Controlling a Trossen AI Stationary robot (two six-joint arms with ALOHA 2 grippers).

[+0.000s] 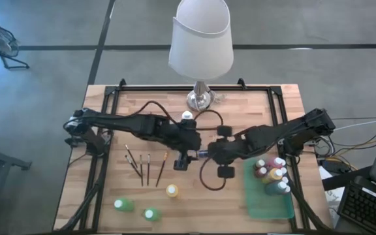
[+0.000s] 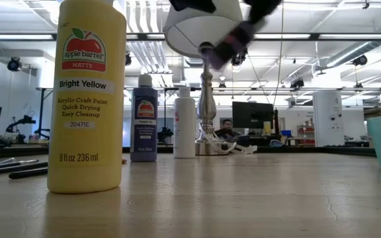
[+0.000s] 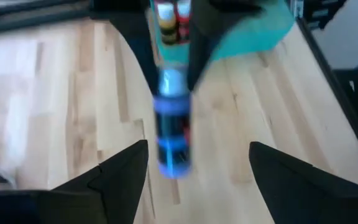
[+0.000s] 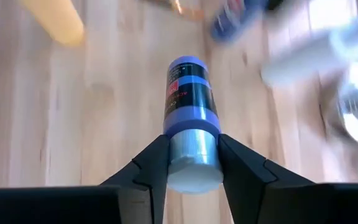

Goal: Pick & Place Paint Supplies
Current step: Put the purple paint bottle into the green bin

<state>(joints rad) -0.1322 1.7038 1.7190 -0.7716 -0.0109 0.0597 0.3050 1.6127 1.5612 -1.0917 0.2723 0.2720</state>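
From my seat, the closest thing to the low camera is a tall yellow paint bottle (image 2: 86, 92) standing upright on the worktop (image 2: 243, 198), with a blue bottle (image 2: 143, 119) and a white bottle (image 2: 184, 123) farther back, near the lamp (image 2: 204, 79).

From above, two green bottles (image 1: 124, 205) and a yellow one sit along the near edge, well apart from the thin brushes (image 1: 143, 166) lying side by side on the bare wood. The green tray (image 1: 269, 199) at the right holds a cluster of bottles (image 1: 271, 171) in its far part.

At mid-worktop both arms meet. My right gripper (image 4: 191, 155) has its jaws clamped on the white cap end of a blue paint bottle (image 4: 190, 99), which sticks out lengthwise beyond the jaws, off the wood. My left gripper (image 3: 197, 165) faces it; its jaws stand apart on either side of that bottle's free end, and I can see clear gaps between them and the bottle.

Behind the arms the lamp stands at the far edge, a loop of pale cord (image 1: 209, 116) lying beside its base. Far off in the room, a person sits at a monitor.
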